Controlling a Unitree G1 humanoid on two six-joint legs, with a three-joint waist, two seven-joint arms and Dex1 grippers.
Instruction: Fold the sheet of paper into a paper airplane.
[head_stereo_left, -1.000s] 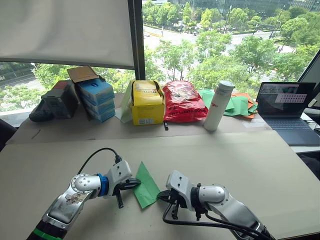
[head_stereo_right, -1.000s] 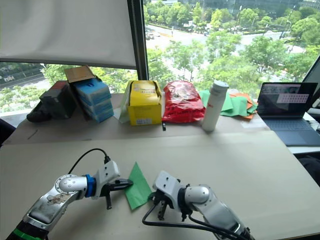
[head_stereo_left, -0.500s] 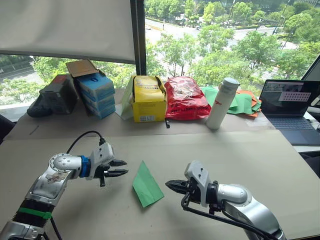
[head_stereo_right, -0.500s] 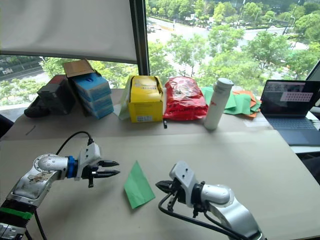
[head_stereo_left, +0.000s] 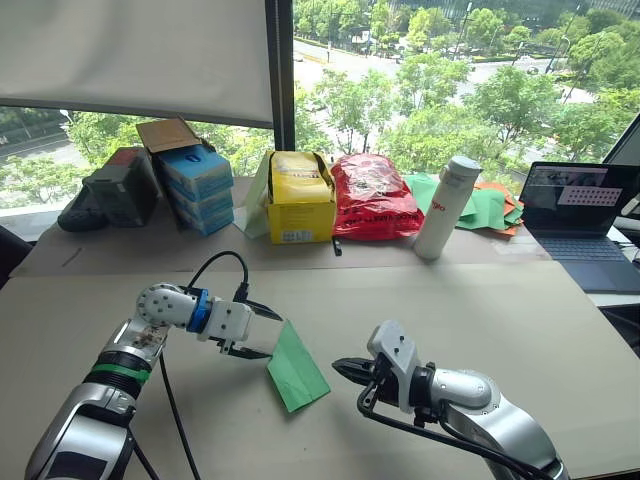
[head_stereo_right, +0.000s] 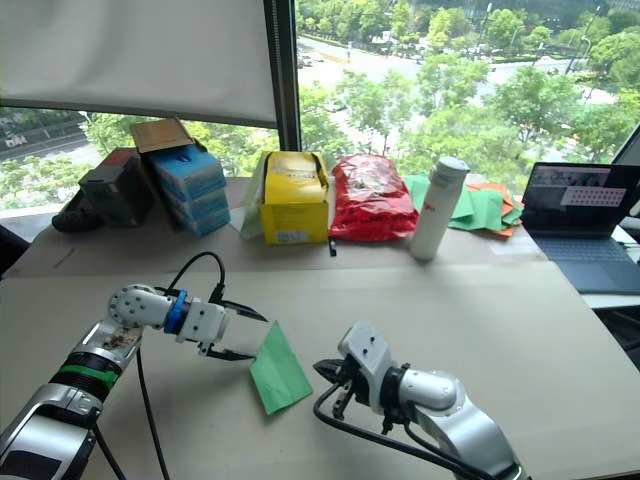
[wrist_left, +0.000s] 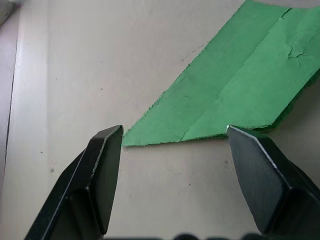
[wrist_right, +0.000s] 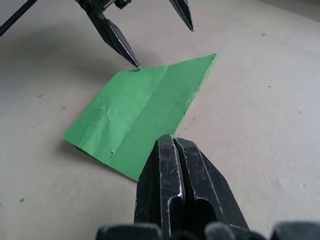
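Observation:
The sheet of paper (head_stereo_left: 297, 365) is bright green and folded into a creased, pointed wedge. It lies flat on the table between my two arms. My left gripper (head_stereo_left: 272, 337) is open at its left edge. In the left wrist view the fingers (wrist_left: 105, 170) stand wide apart, with the paper's narrow corner (wrist_left: 150, 137) on the table between them. From the right wrist I see one left fingertip (wrist_right: 136, 64) right at the paper's edge. My right gripper (head_stereo_left: 340, 368) is shut and empty, its tip (wrist_right: 172, 142) just short of the paper's right edge.
Along the back of the table stand blue boxes (head_stereo_left: 193, 190), a yellow box (head_stereo_left: 297, 198), a red bag (head_stereo_left: 373, 197) and a white bottle (head_stereo_left: 441, 207). A pile of green and orange papers (head_stereo_left: 487, 207) and a laptop (head_stereo_left: 580, 215) are at the back right.
My left gripper has moved right, up to the paper's left edge, and has opened wider. The right gripper has stayed shut beside the paper.

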